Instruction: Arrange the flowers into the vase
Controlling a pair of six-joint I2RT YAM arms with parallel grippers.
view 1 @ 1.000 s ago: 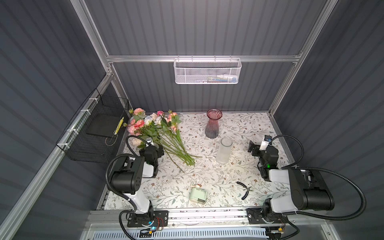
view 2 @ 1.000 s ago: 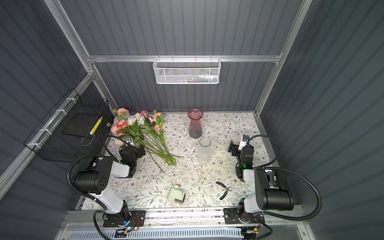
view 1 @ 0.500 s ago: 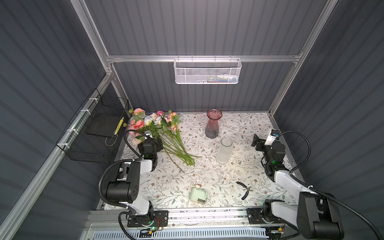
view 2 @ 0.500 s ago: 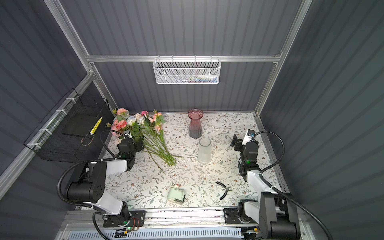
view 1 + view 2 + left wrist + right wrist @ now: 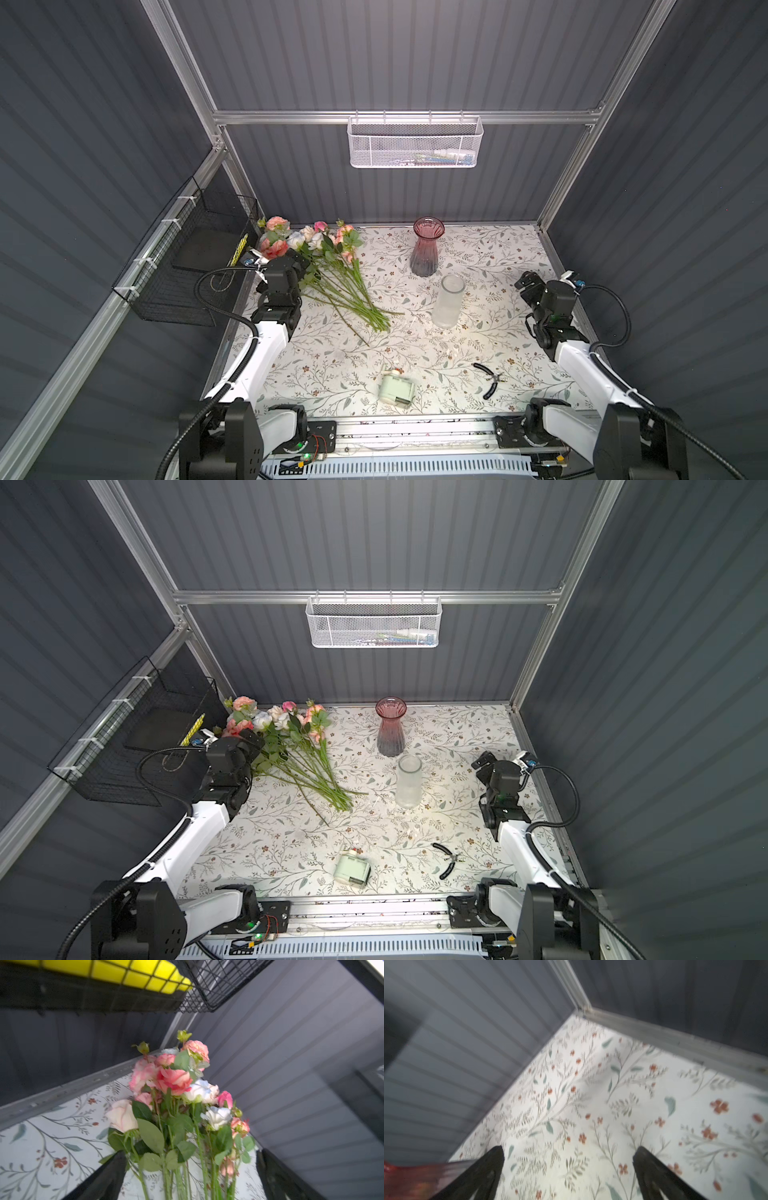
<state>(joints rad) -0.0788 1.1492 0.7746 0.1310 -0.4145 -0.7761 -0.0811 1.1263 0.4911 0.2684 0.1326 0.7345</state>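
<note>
Top views: the flowers (image 5: 332, 266) lie in one bundle on the table (image 5: 490, 249), at the far left. The heads point to the back corner and the stem ends fan out toward the middle. The pink vase (image 5: 427, 249) stands upright near the back and looks empty. The frosted vase (image 5: 448, 300) stands upright just in front of it and also looks empty. I can't tell which of the two the task means. My left claw (image 5: 297, 266) hangs over the leafy part of the bundle. My right claw (image 5: 527, 283) is raised on the right, well apart from both vases. Pliers (image 5: 488, 380) and a small pale green gadget (image 5: 397, 388) sit near the front edge, not involved. The other top view shows the same layout: flowers (image 5: 299, 750), pink vase (image 5: 390, 729), frosted vase (image 5: 409, 781).

Left wrist view: my left claw (image 5: 191, 1167) is spread wide, with the stems running between the two fingers. I can't tell whether there is contact, and nothing is clamped.

Right wrist view: blurry. My right claw (image 5: 569, 1165) is spread wide and empty over bare patterned table. A reddish smear at the edge is probably the pink vase.

Progress, my read: nothing is done, with no stem in either vase. All of the task is left: close on a stem, lift it, drop it in stem-first, and repeat for the rest of the bundle.
</note>
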